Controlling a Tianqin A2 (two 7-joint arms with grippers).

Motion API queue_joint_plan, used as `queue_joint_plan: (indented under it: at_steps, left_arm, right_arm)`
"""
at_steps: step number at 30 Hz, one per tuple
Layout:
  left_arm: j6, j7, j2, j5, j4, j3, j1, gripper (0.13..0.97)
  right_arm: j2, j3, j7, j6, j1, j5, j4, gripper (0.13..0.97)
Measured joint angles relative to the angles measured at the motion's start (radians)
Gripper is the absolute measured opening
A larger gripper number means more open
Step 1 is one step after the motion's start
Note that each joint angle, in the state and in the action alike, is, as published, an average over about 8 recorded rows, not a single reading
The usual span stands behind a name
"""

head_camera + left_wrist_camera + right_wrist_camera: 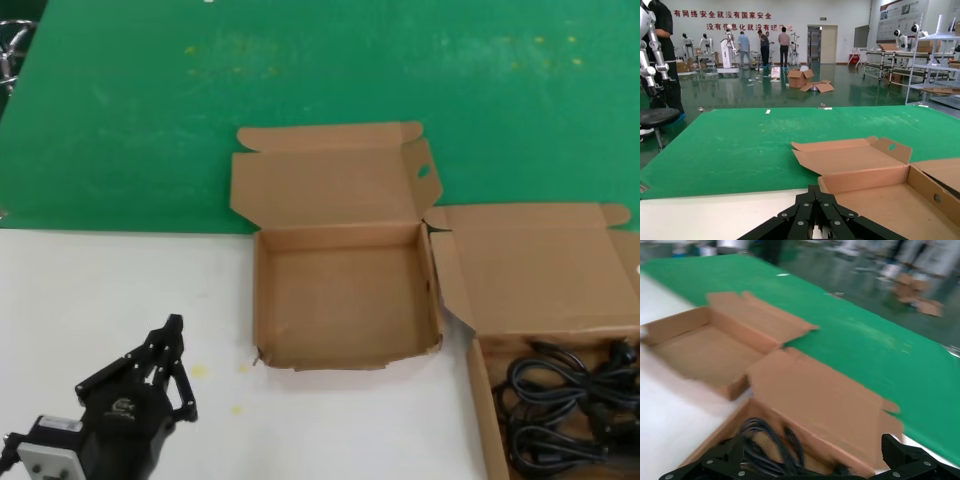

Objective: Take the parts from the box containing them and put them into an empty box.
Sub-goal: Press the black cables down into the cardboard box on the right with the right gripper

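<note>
The empty box (340, 300) lies open at the table's middle, with an oval hole (423, 171) in one lid flap. It also shows in the left wrist view (880, 200) and the right wrist view (705, 350). The box containing the parts (540, 270) lies open at the right, holding black coiled cables (570, 405). My left gripper (173, 325) is shut and empty, low over the white table to the left of the empty box, tips (814, 189) pointing forward toward the green mat. My right gripper (812, 452) is open above the cables (765, 440); it is outside the head view.
A green mat (300, 70) covers the far half of the table; the near half is white (100, 290) with small yellow marks (200, 370). Beyond the table are people, other robots, racks and loose cartons (810, 82) on the floor.
</note>
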Motion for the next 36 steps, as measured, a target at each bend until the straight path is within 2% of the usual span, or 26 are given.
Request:
queue_joint_plan:
  at_steps: [6,9,13,17,21,30,36]
  left_arm:
    - [0.000,0.000,0.000,0.000,0.000,0.000,0.000,0.142]
    - [0.000,0.000,0.000,0.000,0.000,0.000,0.000,0.136]
    - [0.000,0.000,0.000,0.000,0.000,0.000,0.000,0.136]
    - [0.000,0.000,0.000,0.000,0.000,0.000,0.000,0.135]
    - [0.000,0.000,0.000,0.000,0.000,0.000,0.000,0.135]
    - [0.000,0.000,0.000,0.000,0.000,0.000,0.000,0.135]
    - [0.000,0.000,0.000,0.000,0.000,0.000,0.000,0.135]
  right_arm:
    - [0.136,-0.200,0.059,-0.130,0.203,-0.048,-0.023,0.966]
    - [0.175,-0.272,0.139,-0.203,0.293,-0.142,-0.045,0.966]
    - [0.193,-0.304,0.269,-0.317,0.373,-0.317,-0.082,0.966]
    - [0.182,-0.273,0.368,-0.438,0.408,-0.480,-0.117,0.966]
    - [0.146,-0.212,0.395,-0.546,0.417,-0.592,-0.149,0.966]
    - [0.023,-0.090,0.285,-0.761,0.439,-0.761,-0.227,0.966]
    - [-0.055,-0.039,0.199,-0.860,0.461,-0.843,-0.270,0.966]
